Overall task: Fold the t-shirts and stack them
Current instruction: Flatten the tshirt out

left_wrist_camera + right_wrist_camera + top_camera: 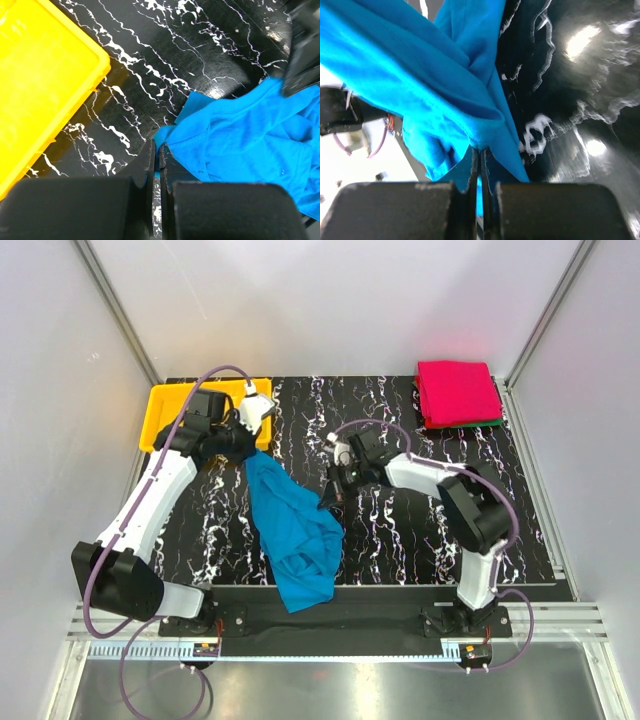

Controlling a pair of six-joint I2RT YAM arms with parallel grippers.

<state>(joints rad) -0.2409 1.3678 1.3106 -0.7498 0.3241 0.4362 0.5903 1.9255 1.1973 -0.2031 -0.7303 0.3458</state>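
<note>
The teal-blue t-shirt lies crumpled on the black marbled table, running from mid-left down over the near edge. My left gripper is shut on the shirt's upper corner, pinching a fold of cloth between its jaws. My right gripper is shut on the shirt's right edge, the cloth bunched at its fingertips. A folded magenta-pink t-shirt sits at the far right corner on a dark green one, of which only an edge shows.
A yellow plastic tray stands at the far left corner, just behind the left wrist; it fills the upper left of the left wrist view. White enclosure walls close in both sides and the back.
</note>
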